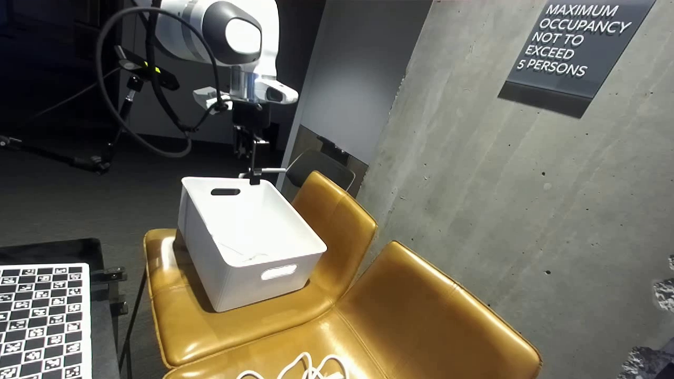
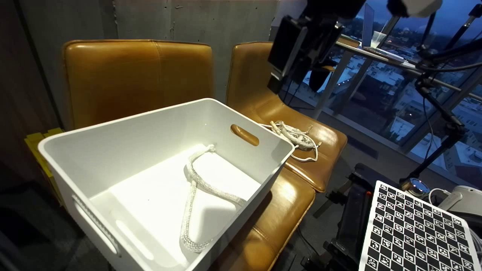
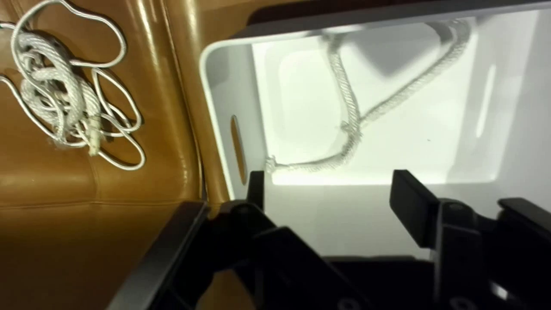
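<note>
My gripper [image 3: 328, 183] is open, with nothing between its fingers. It hangs above the white plastic bin [image 3: 236, 77]; in an exterior view its fingertip [image 1: 255, 178] appears near the bin's far rim. The bin [image 1: 210, 263] has handle slots and stands on a tan leather chair. A white braided rope [image 2: 203, 183] lies on the bin floor in a branching shape; it also shows in the wrist view [image 3: 346, 94]. Whether it is one piece or two I cannot tell. A tangle of white rope and thin cord [image 3: 64, 82] lies on the adjoining chair, also in an exterior view [image 2: 295, 135].
Tan chair backs [image 2: 139, 75] rise behind the bin, against a concrete wall [image 1: 474, 184]. A black-and-white patterned board [image 1: 45, 321] lies on a dark stand beside the chairs. A camera on a jointed black arm [image 1: 152, 73] stands near the robot. A loose cable loops from the arm.
</note>
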Available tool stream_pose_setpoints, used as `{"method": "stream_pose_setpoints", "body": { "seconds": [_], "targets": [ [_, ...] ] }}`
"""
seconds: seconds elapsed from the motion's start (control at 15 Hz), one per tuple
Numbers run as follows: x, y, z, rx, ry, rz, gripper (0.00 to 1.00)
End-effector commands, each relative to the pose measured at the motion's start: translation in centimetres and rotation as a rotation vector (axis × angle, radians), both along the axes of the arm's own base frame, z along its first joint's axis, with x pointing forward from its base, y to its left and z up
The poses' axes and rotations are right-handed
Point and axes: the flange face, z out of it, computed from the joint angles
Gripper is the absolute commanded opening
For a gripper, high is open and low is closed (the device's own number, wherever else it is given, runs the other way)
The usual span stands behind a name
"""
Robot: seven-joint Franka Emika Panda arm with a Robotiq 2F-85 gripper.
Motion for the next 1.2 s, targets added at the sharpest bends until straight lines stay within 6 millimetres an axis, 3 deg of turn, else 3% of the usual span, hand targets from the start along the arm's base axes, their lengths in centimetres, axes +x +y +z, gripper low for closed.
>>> {"method": "stream_pose_setpoints", "body": {
  "seconds": [0.0, 0.33, 0.53, 0.8, 1.13],
  "targets": [
    [0.0, -8.9, -3.2, -0.023, 0.033, -0.035, 1.00],
    [1.7, -22.4, -8.1, -0.030, 0.057, -0.133, 1.00],
    [2.2, -27.8, -12.0, -0.037, 0.097, -0.168, 1.00],
    [2.7, -31.9, -18.3, -0.047, 0.174, -0.210, 1.00],
    [4.3, -34.0, -23.6, -0.056, 0.227, -0.244, 1.00]
  ]
}}
